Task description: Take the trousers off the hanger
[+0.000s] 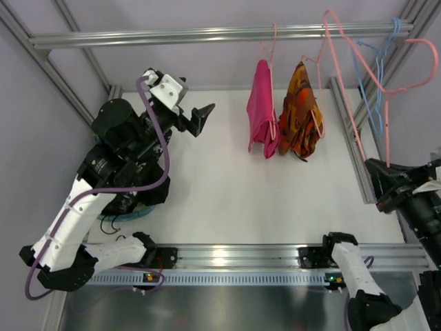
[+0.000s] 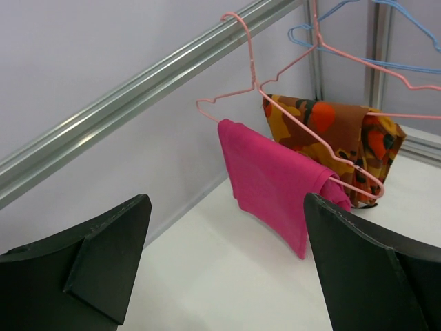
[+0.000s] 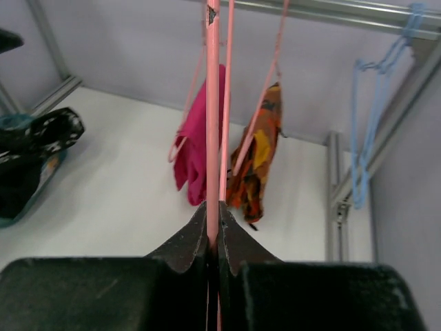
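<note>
Tabletop (image 1: 227, 200): white. The big bar (image 1: 220, 32) runs across the back, above it.
Left arm (image 1: 124, 148): bent over the left side of the tabletop.
Trousers (image 3: 52, 131): black with white spots. They lie bunched in a blue-green tub (image 1: 136, 214) under the left arm, well apart from the hanger. The arm hides most of them from above.
Other clothes: a pink one (image 1: 260, 110) and an orange one (image 1: 300, 114) hang on their own hangers from the bar.
Hanger (image 3: 212, 103): thin pink wire with nothing on it. It stands up at the right side.
Right pincer (image 3: 213, 210): squeezed tight on one end of the hanger.
Left pincer (image 2: 225, 227): fingers wide apart, holding nothing, and facing the hanging clothes.
Step now: the trousers look to be already off, so the main job seems done. Only the bare hanger is left in the right pincer.
Next move: probably to put the hanger away. The hook must catch on the bar before the pincer lets go, or the hanger could fall.
</note>
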Controlling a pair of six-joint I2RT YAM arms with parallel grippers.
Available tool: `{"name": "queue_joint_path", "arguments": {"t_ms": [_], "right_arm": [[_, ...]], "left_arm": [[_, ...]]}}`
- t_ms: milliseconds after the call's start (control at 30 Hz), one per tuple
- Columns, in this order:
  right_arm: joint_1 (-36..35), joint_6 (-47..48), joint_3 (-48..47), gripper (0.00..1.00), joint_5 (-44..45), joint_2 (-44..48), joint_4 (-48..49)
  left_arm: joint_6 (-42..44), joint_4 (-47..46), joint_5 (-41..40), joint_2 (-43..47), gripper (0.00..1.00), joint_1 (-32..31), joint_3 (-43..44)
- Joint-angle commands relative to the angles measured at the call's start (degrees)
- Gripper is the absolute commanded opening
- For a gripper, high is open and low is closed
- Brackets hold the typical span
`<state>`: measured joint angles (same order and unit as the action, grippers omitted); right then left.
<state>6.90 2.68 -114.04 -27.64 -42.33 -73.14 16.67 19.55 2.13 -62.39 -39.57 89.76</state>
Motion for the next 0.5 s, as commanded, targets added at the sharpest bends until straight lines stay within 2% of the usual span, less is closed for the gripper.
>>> {"name": "queue_joint_path", "arguments": {"t_ms": [0, 67, 167, 267, 333, 467], "right_arm": [[3.91, 1.62, -2.50, 0.00, 10.57, -2.14, -2.70], [4.53, 2.59, -3.47, 0.00, 15.04, -3.28, -3.76], [4.79, 3.82, -3.83, 0.00, 16.91, -5.56, -6.48], [4.79, 4.53, 1.35, 0.00, 18.05, -6.54, -8.76], [4.71, 4.79, 5.47, 0.00, 17.36, -6.54, -9.03], [4.71, 5.06, 6.55, 0.00, 15.60, -10.83, -10.00]], "left_arm": [[-5.40, -2.85, 3.58, 0.60, 0.98, 0.28, -0.90], [-6.55, -2.76, 4.89, 0.78, 0.98, 0.28, -1.77], [-7.53, -2.76, 5.78, 1.31, 0.98, 0.28, -3.09], [-7.26, -2.68, 5.43, 2.01, 0.98, 0.28, -4.41], [-6.91, -2.76, 5.16, 2.53, 0.98, 0.28, -5.02], [-7.08, -2.76, 5.08, 2.98, 0.98, 0.28, -5.73]]}}
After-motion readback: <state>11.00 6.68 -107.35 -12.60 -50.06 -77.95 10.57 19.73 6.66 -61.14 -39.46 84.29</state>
